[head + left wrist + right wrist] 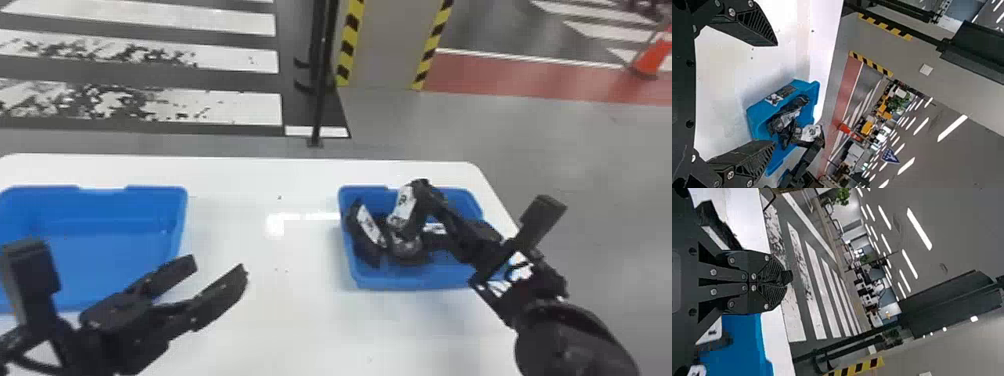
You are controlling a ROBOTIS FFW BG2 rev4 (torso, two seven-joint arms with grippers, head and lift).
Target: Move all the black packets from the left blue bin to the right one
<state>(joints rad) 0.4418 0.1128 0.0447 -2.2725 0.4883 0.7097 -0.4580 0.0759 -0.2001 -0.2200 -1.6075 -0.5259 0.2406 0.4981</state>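
Note:
In the head view, the left blue bin [107, 240] has a bare floor. Several black packets [367, 240] with white labels lie in the right blue bin [415, 281]. Over that bin my right gripper [429, 192] is shut on a labelled black packet [406, 207], tilted above the others. In the right wrist view, the right gripper [785, 278] has its fingers together, a bit of black at the tips. My left gripper [218, 266] stands open and empty beside the left bin's right side. The left wrist view also shows the left gripper [775, 94], its fingers wide apart.
Both bins stand on a white table [270, 320], with a broad gap between them. Behind the table are a thin black post [320, 90] and a pillar with yellow-black striped edges [387, 45]. An orange cone [652, 55] stands far right.

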